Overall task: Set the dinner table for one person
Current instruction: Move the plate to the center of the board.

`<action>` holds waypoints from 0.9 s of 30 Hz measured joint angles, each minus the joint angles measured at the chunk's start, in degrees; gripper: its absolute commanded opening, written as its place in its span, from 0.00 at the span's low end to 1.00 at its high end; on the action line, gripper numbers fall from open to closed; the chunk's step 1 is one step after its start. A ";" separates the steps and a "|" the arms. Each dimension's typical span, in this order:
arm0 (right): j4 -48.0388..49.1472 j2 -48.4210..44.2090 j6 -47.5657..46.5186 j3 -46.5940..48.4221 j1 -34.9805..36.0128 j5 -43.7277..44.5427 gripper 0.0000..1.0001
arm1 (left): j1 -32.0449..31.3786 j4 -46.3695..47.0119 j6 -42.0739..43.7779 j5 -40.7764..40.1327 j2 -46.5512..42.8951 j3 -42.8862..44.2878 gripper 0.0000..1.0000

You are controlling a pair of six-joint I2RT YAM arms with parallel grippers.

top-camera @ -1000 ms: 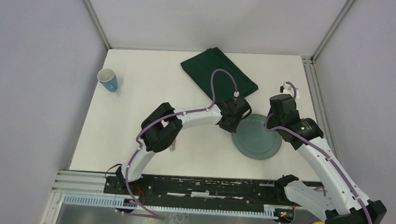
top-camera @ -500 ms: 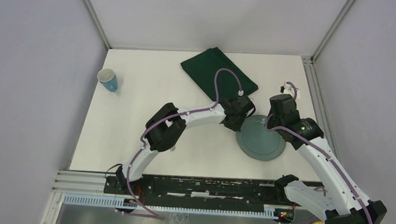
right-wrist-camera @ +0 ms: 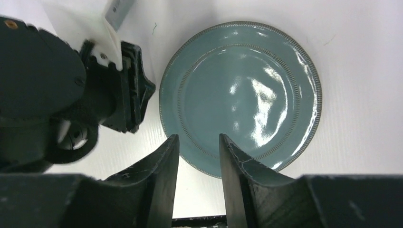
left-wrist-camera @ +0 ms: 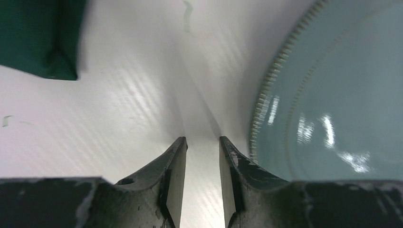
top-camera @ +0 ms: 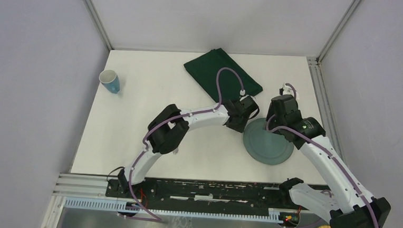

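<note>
So far, little of the setting looks done. On the dinner table (top-camera: 129, 136), the white top spread under everything, the blue cup (top-camera: 109, 81) stands alone at the far left edge, well apart from the rest. The green cloth (top-camera: 220, 73) lies at the far middle. My left gripper (left-wrist-camera: 203, 142) hangs low, jaws slightly parted on nothing, just left of the plate (right-wrist-camera: 240, 92), which sits bare, right of centre. My right gripper (right-wrist-camera: 198, 142) hovers above it, jaws narrowly parted, empty. I judge that cup and cloth are not yet gathered round the plate.
</note>
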 measured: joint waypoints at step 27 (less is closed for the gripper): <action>2.14 2.27 -0.76 -10.99 0.22 -26.49 0.00 | 24.24 -2.16 -2.05 -7.82 -20.87 -10.05 0.40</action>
